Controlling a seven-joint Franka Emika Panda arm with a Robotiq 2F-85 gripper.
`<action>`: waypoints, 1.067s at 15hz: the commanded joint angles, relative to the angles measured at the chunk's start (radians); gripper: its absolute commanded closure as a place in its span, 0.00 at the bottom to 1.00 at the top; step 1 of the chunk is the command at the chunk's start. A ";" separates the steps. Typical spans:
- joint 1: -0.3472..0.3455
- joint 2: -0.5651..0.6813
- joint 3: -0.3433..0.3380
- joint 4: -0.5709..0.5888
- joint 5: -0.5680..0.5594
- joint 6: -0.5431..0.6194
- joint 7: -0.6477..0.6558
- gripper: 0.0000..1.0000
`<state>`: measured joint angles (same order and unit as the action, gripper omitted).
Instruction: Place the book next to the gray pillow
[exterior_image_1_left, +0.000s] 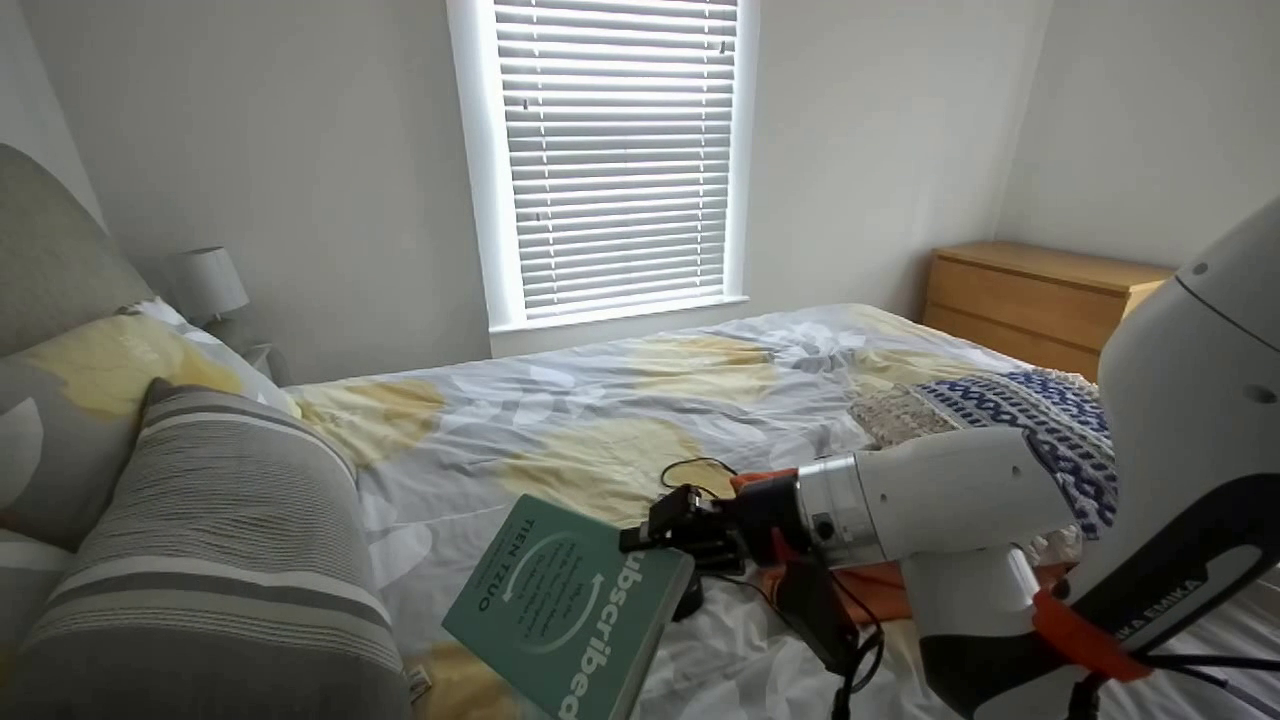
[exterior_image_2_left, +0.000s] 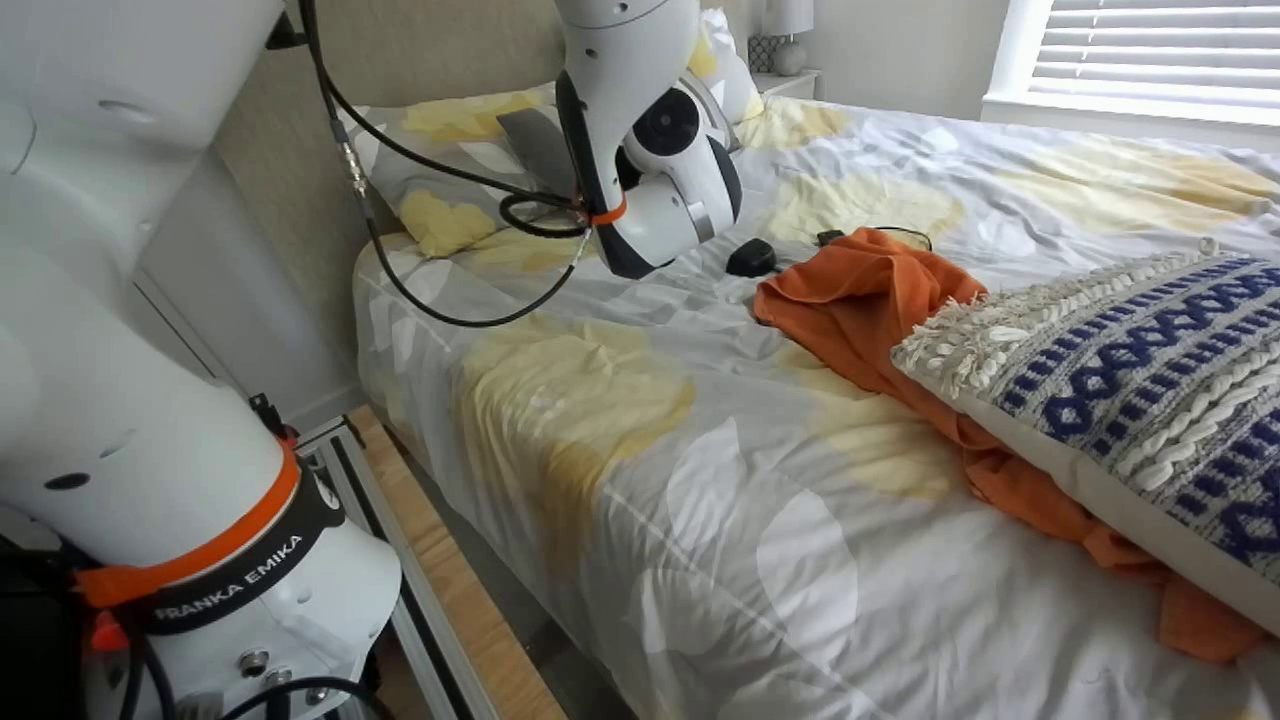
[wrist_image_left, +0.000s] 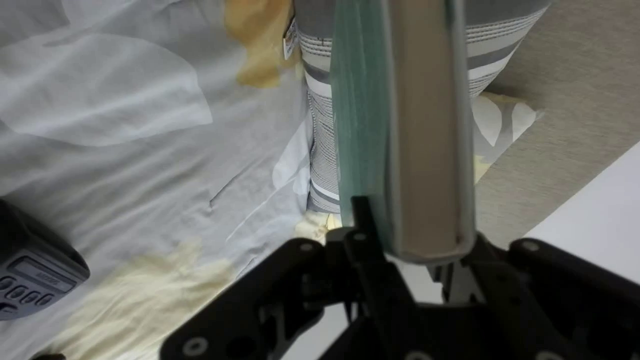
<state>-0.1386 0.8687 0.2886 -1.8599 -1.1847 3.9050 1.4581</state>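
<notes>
Franka arm (exterior_image_1_left: 960, 490) reaches across a floral-covered bed (exterior_image_2_left: 620, 480), its hand (wrist_image_left: 418, 220) clamped on the edge of a teal-green book (exterior_image_1_left: 570, 610). In the wrist view, 1 finger (wrist_image_left: 362, 215) lies against the cover, the other mostly hidden behind the book, whose page edges face the cam. Book is tilted, front cover turned to the cam in an exterior view; "TIEN TZUO" & "ubscribed" are legible, w/ the hand over the start of the latter. It's just beside the gray pillow (exterior_image_1_left: 260, 520), w/ a strip of bed visible btwn the two; frame cuts off the book's lowest part, so can't tell if it touches the bed. Gray pillow, w/ lighter stripes, leans against a yellow-&-white floral pillow (exterior_image_1_left: 110, 370) nr the headboard (exterior_image_1_left: 50, 240). Well apart from the gray pillow, an orange cloth (exterior_image_2_left: 860, 290) lies partly under a fringed blue-&-white patterned pillow (exterior_image_2_left: 1130, 390), both seen in both exterior views. Wrist view also catches a black device (wrist_image_left: 40, 275) w/ keys on the bed, cut off by frame. Bkgd: blinds-covered window (exterior_image_1_left: 620, 150), lamp (exterior_image_1_left: 212, 283) & wood chest of drawers (exterior_image_1_left: 1030, 300).
</notes>
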 joint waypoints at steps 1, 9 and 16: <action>-0.003 0.006 0.002 0.005 -0.002 0.000 0.002 0.74; 0.000 0.064 0.025 0.051 -0.015 0.001 0.045 0.93; 0.003 0.235 0.114 0.137 -0.019 0.036 0.144 0.93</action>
<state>-0.1319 1.0100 0.3613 -1.8027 -1.1877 3.9039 1.5301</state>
